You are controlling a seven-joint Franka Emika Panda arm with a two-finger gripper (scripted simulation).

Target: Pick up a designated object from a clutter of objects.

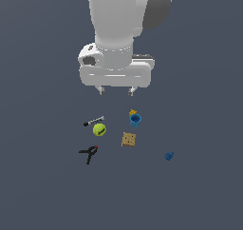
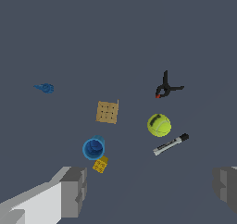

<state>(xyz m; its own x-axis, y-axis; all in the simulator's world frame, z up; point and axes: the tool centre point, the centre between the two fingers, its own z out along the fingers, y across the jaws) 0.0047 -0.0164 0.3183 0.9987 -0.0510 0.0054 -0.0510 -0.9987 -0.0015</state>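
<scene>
The yellow-green ball (image 1: 99,129) (image 2: 159,125) lies on the grey floor among the clutter, with a dark curved mark on it. Around it lie a black marker (image 1: 93,121) (image 2: 171,144), a black-red clamp (image 1: 88,152) (image 2: 166,87), a blue cup (image 1: 135,120) (image 2: 94,148), a yellow bit (image 1: 132,112) (image 2: 100,164) and a tan square block (image 1: 128,139) (image 2: 107,112). My gripper (image 1: 115,91) (image 2: 150,190) hangs open well above the items, holding nothing; its fingers (image 2: 74,190) stand wide apart.
A small blue piece (image 1: 169,156) (image 2: 45,88) lies apart from the group, toward the exterior view's right. The floor is a plain dark grey surface with no visible edges.
</scene>
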